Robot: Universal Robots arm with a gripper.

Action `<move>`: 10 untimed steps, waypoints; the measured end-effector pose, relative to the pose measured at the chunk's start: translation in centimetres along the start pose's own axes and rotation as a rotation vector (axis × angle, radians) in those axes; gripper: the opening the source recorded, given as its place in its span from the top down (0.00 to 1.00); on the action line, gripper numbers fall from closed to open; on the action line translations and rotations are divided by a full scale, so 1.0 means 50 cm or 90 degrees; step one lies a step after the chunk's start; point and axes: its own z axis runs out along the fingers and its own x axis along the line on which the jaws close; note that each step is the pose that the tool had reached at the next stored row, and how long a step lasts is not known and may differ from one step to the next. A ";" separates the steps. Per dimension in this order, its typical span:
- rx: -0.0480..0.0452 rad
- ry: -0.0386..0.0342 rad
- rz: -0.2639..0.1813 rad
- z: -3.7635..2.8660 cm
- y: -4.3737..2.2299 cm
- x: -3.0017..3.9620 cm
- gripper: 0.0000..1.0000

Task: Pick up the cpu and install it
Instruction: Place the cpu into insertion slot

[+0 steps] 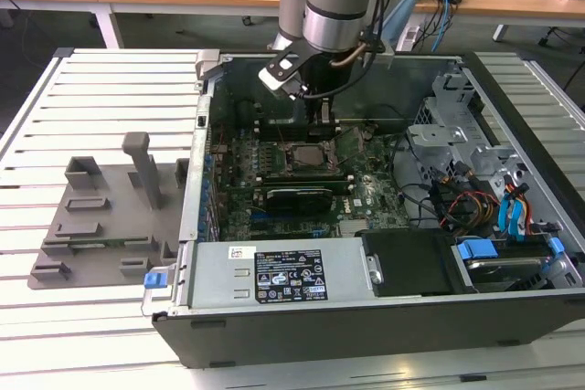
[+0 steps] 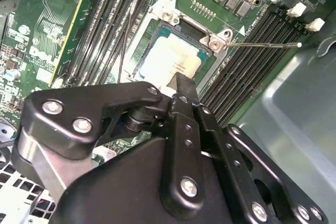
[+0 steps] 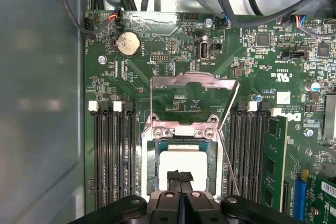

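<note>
Silvery cpu (image 3: 181, 160) lies flat in the socket (image 3: 181, 128); square, no long axis. Gripper (image 3: 180, 177) hangs just over it, fingers pressed together, holding nothing; contact unclear. Socket's hinged plate (image 3: 192, 81) stands raised. Memory slots (image 3: 113, 161) flank the socket: little side room.

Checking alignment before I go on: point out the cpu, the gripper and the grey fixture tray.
cpu (image 2: 170, 61): second wrist view, pale top plate.
gripper (image 3: 180, 174): first wrist view, between its shut fingertips.
grey fixture tray (image 1: 128, 218): exterior view, bare flat base.
</note>
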 end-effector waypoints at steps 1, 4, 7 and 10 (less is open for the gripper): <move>0.0000 0.0000 0.000 -0.001 0.000 0.000 0.89; 0.0000 0.0000 0.000 -0.006 0.000 0.000 0.89; 0.0000 0.0000 0.000 -0.016 -0.001 -0.001 0.89; 0.0000 0.0000 0.000 -0.033 -0.002 -0.001 0.89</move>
